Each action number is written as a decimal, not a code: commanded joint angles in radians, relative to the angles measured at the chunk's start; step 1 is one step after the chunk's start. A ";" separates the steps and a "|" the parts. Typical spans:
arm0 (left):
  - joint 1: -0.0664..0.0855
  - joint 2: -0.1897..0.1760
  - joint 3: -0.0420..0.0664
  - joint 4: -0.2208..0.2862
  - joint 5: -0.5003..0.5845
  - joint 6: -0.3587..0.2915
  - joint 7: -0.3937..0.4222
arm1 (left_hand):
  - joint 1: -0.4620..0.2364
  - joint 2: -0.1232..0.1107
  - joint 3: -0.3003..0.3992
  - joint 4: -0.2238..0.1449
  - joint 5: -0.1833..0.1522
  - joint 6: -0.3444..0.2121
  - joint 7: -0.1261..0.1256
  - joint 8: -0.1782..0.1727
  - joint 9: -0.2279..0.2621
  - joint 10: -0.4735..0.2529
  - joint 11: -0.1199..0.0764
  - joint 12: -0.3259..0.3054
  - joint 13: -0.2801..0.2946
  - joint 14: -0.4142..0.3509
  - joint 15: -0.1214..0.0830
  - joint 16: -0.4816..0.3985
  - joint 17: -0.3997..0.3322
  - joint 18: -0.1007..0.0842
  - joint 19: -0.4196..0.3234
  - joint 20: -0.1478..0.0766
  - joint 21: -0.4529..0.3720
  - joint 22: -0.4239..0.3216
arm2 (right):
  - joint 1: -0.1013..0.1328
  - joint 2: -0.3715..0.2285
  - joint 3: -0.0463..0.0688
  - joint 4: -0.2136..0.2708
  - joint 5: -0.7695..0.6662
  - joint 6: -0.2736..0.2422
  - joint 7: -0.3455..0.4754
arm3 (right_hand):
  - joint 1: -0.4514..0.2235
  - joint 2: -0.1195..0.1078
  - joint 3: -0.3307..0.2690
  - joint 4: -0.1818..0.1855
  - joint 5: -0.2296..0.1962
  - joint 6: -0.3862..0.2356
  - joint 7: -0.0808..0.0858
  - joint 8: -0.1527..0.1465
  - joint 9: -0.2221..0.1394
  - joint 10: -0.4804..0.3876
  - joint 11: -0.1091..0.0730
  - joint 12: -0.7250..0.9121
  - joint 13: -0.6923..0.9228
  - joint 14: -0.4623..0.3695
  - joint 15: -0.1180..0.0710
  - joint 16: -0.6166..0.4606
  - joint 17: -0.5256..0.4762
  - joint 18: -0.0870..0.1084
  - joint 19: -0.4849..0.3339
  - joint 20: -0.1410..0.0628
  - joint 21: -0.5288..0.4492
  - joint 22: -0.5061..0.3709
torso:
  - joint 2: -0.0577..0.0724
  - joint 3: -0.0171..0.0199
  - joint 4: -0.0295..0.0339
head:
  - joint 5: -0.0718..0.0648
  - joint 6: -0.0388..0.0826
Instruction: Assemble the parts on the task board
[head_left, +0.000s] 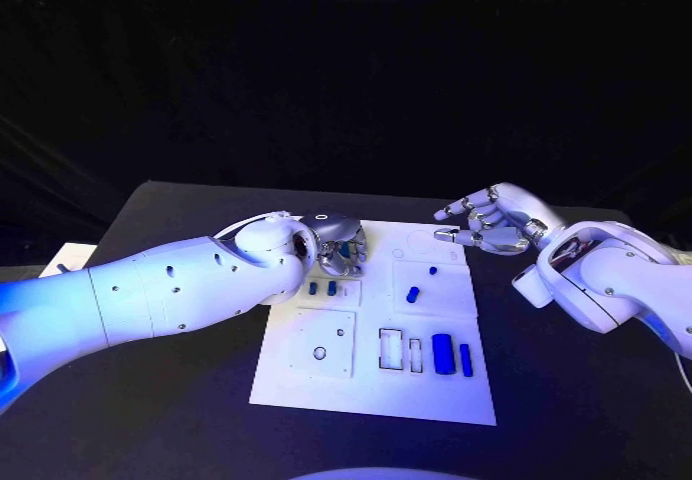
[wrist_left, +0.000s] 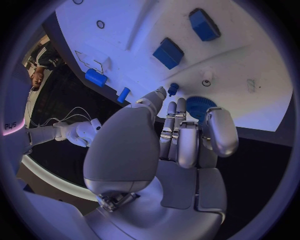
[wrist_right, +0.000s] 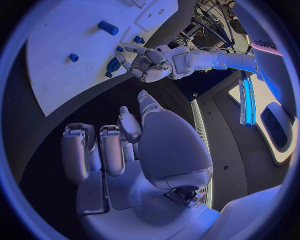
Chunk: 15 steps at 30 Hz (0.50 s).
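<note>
Left hand (head_left: 338, 243) at the task board's (head_left: 303, 375) upper-left edge, fingers curled over a round blue part (wrist_left: 200, 106); grip indeterminate. Right hand (head_left: 488, 222) spread, empty, beyond the upper-right corner.

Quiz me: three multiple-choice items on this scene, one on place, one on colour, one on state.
1. The left robot hand is over the task board's: A far left corner; B near edge; C right edge.
2. The parts are: A red; B blue; C yellow.
3. The right robot hand: A holds a part; B is empty, fingers apart; C presses on the board.
Answers: A, head view shows it there; B, every piece looks blue; B, nothing lies between its fingers.
</note>
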<state>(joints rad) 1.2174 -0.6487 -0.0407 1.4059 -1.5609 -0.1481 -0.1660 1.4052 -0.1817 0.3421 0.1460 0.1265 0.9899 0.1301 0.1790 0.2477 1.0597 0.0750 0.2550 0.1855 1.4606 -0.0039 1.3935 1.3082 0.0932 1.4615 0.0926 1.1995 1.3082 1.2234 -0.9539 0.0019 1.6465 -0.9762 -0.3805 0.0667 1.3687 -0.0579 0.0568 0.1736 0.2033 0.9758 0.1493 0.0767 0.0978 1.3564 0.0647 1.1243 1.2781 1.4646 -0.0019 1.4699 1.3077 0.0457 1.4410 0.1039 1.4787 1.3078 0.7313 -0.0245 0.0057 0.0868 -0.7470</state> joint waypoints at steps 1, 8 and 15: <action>-0.003 0.006 0.001 -0.003 -0.029 0.038 -0.009 | 0.013 0.001 -0.002 0.000 0.000 0.008 -0.002 -0.007 -0.003 0.009 -0.001 -0.007 -0.004 0.050 -0.005 0.006 0.007 -0.019 0.019 -0.002 0.004 0.010 | -0.001 0.002 0.000 -0.001 -0.009 0.013 0.005 | 0.005 0.001 -0.002 -0.002 0.003 0.006 0.001 -0.004 0.001 0.000 -0.002 0.003 0.000 0.070 -0.007 -0.006 0.105 -0.004 -0.003 0.001 -0.005 0.105 | 0.000 0.0004 -0.0007 | 0.002 0.000; -0.010 0.014 0.002 -0.015 -0.034 0.040 -0.006 | 0.022 0.008 0.012 -0.004 0.000 0.016 -0.003 -0.011 -0.009 0.021 -0.003 -0.014 -0.014 0.052 -0.007 0.010 0.009 -0.020 0.022 -0.003 0.015 0.019 | -0.001 0.004 0.000 -0.002 -0.009 0.015 0.005 | 0.006 0.002 -0.002 -0.003 0.004 0.007 0.001 -0.004 0.001 0.001 -0.002 0.004 0.000 0.070 -0.007 -0.006 0.106 -0.004 -0.004 0.000 -0.006 0.104 | 0.000 0.0001 0.0006 | 0.001 -0.003; -0.014 0.020 0.002 -0.021 -0.035 0.041 -0.004 | 0.035 0.018 0.034 -0.011 0.001 0.034 -0.006 -0.012 -0.014 0.042 -0.007 -0.021 -0.025 0.056 -0.010 0.016 0.013 -0.024 0.027 -0.006 0.034 0.035 | -0.001 0.006 0.000 -0.002 -0.009 0.016 0.005 | 0.006 0.002 -0.002 -0.003 0.004 0.007 0.001 -0.004 0.001 0.001 -0.002 0.004 0.000 0.070 -0.007 -0.006 0.106 -0.004 -0.004 0.000 -0.006 0.104 | 0.000 0.0000 -0.0006 | 0.002 -0.005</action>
<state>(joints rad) 1.2053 -0.6321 -0.0389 1.3854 -1.5851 -0.1243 -0.1716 1.4315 -0.1633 0.3703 0.1347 0.1266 1.0173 0.1253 0.1732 0.2342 1.0962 0.0678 0.2380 0.1617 1.4639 -0.0073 1.4051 1.3080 0.0825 1.4632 0.0908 1.2306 1.3080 1.2231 -0.9493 0.0019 1.6441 -0.9762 -0.3787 0.0669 1.3687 -0.0579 0.0568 0.1736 0.2033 0.9758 0.1493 0.0767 0.0976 1.3564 0.0647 1.1243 1.2781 1.4646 -0.0019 1.4699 1.3075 0.0457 1.4410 0.1039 1.4787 1.3076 0.7315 -0.0246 0.0058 0.0873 -0.7510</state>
